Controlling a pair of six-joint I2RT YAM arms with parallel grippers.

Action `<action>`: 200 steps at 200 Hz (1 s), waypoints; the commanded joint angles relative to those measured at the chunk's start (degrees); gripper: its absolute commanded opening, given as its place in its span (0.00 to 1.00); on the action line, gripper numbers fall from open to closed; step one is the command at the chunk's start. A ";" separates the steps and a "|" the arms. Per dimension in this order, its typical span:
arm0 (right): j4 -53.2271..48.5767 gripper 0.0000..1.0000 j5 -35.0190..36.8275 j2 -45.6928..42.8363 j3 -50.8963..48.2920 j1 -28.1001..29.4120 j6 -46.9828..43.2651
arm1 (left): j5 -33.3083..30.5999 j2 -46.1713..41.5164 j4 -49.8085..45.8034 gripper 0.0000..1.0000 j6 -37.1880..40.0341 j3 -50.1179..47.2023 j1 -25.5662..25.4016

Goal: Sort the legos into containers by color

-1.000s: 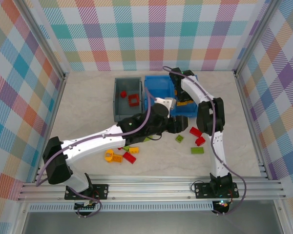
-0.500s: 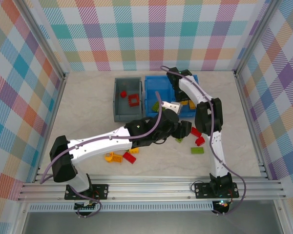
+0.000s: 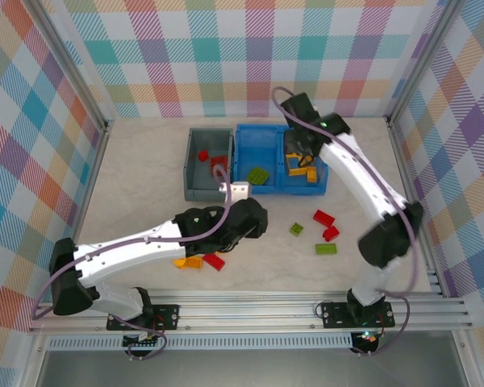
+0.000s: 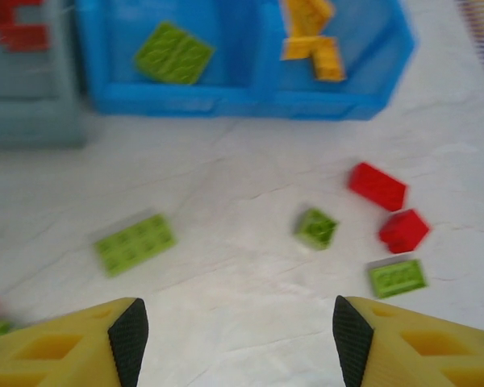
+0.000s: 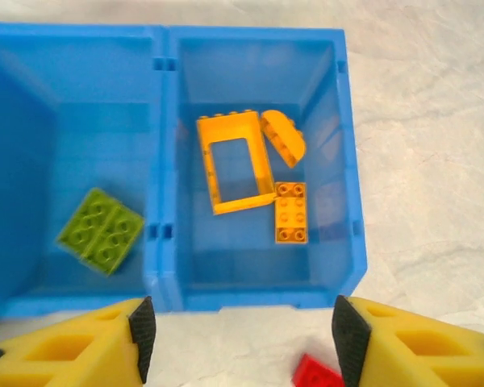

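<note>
The blue bin (image 3: pixel 268 135) holds a lime green plate (image 3: pixel 258 175) in its left compartment and yellow-orange pieces (image 3: pixel 302 170) in its right one: an open frame (image 5: pixel 234 161), a flat brick (image 5: pixel 291 211) and a rounded piece (image 5: pixel 283 137). The grey bin (image 3: pixel 193 171) holds red bricks (image 3: pixel 219 164). My right gripper (image 3: pixel 294 150) hangs open and empty over the blue bin's right compartment. My left gripper (image 3: pixel 252 221) is open and empty above bare table, short of a green brick (image 4: pixel 135 242).
Loose on the table right of my left gripper lie a small green brick (image 3: pixel 296 229), two red bricks (image 3: pixel 323 218) (image 3: pixel 331 234) and a green plate (image 3: pixel 326 248). An orange piece (image 3: pixel 186 262) and a red brick (image 3: pixel 214 260) lie under the left forearm.
My left arm has drawn back left and toward the near edge, away from the blue bin. The green plate now shows in the left compartment. The right arm's elbow swung out to the right.
</note>
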 commanded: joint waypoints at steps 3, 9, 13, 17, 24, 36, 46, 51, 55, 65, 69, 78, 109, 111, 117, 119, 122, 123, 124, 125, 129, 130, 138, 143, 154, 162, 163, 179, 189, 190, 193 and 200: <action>11.83 0.63 -14.05 -10.58 -14.03 4.21 -5.01 | -3.61 -3.39 -13.62 0.65 -12.22 -3.74 1.04; 14.94 0.63 -18.06 -13.66 -18.08 5.84 -6.28 | -2.28 -3.94 -14.58 0.66 -13.86 -5.01 2.44; 16.75 0.64 -20.86 -15.71 -20.72 7.08 -6.90 | -0.88 -4.20 -14.54 0.66 -14.47 -5.96 3.67; 18.51 0.65 -23.88 -17.55 -23.29 8.10 -7.25 | 0.82 -4.40 -14.15 0.66 -14.75 -7.00 4.84; 21.73 0.65 -29.45 -20.61 -27.79 9.89 -7.58 | 3.91 -4.59 -13.13 0.66 -14.92 -8.64 7.29; 26.52 0.66 -35.85 -25.02 -34.95 13.12 -6.99 | 7.69 -4.35 -11.74 0.65 -14.47 -10.59 10.74; 28.76 0.67 -36.54 -27.40 -39.47 16.43 -5.88 | 8.05 -4.07 -12.79 0.65 -14.33 -11.17 12.99; 29.12 0.68 -36.14 -28.06 -41.18 17.88 -5.11 | 7.95 -3.88 -13.58 0.66 -14.08 -11.42 14.11; 29.23 0.68 -35.84 -28.42 -42.27 19.01 -4.50 | 8.14 -3.87 -13.97 0.66 -13.75 -11.80 15.00; 29.37 0.68 -34.69 -29.02 -44.40 21.48 -2.82 | 9.44 -3.82 -14.34 0.68 -12.84 -13.13 17.81; 29.45 0.68 -34.14 -29.20 -45.21 22.38 -2.11 | 10.14 -4.03 -13.95 0.68 -12.12 -13.82 18.92; 30.60 0.68 -33.42 -29.48 -47.01 24.37 -0.52 | 11.95 -4.18 -12.31 0.69 -10.22 -15.52 21.36; 32.85 0.67 -32.47 -28.25 -48.80 27.34 2.24 | 14.83 -1.39 -9.88 0.66 4.31 -14.91 25.86; 32.87 0.67 -32.42 -28.13 -48.71 27.43 2.25 | 14.87 -1.17 -10.32 0.65 5.69 -14.62 26.09; 32.80 0.67 -32.21 -27.68 -48.29 27.81 2.29 | 14.69 -0.39 -11.75 0.64 9.07 -13.69 26.67; 32.77 0.67 -32.09 -27.59 -48.12 27.94 2.33 | 14.33 -0.20 -12.55 0.63 10.05 -13.37 26.84; 32.73 0.67 -32.03 -27.37 -47.94 28.02 2.26 | 13.78 0.11 -13.69 0.62 10.89 -12.91 27.03; 32.69 0.67 -32.02 -27.33 -47.86 28.06 2.26 | 13.63 0.13 -14.00 0.62 11.33 -12.81 27.07; 32.75 0.67 -32.06 -27.27 -47.82 28.08 2.21 | 13.55 0.19 -14.24 0.62 11.69 -12.72 27.17; 32.79 0.67 -32.09 -27.24 -47.75 28.18 2.19 | 13.52 0.31 -14.45 0.62 11.95 -12.63 27.22; 32.82 0.67 -32.10 -27.06 -47.54 28.31 2.08 | 13.81 0.38 -15.22 0.61 13.56 -12.37 27.56; 32.82 0.67 -32.11 -27.00 -47.48 28.34 2.04 | 13.95 0.40 -15.34 0.61 14.03 -12.32 27.68; 32.92 0.67 -31.94 -26.73 -47.21 28.53 1.91 | 14.97 0.61 -16.32 0.61 17.05 -12.08 28.21; 33.02 0.67 -31.95 -26.53 -47.16 28.49 1.90 | 15.34 0.85 -17.06 0.61 18.50 -11.86 28.50; 33.21 0.67 -32.06 -26.09 -46.94 28.53 1.90 | 17.09 2.17 -18.13 0.62 22.09 -11.32 28.77; 33.38 0.67 -32.44 -25.78 -46.69 28.58 1.90 | 17.44 3.83 -19.52 0.61 23.86 -10.61 29.03; 33.41 0.67 -32.49 -25.75 -46.66 28.60 1.90 | 17.44 4.06 -19.68 0.61 24.10 -10.52 29.03; 33.71 0.67 -33.78 -25.57 -46.13 28.89 1.97 | 17.75 8.27 -21.37 0.59 28.10 -9.58 29.13; 33.72 0.67 -33.84 -26.01 -45.85 29.40 2.12 | 18.10 10.82 -21.79 0.59 30.14 -9.18 29.21; 33.75 0.67 -33.85 -26.04 -45.85 29.45 2.14 | 18.08 11.03 -21.87 0.59 30.41 -9.14 29.21; 33.90 0.67 -33.86 -26.27 -45.84 29.60 2.16 | 18.24 11.73 -21.98 0.59 30.74 -8.97 29.23; 33.95 0.68 -33.91 -26.79 -45.89 29.88 2.37 | 19.19 12.92 -21.55 0.59 31.95 -8.76 29.38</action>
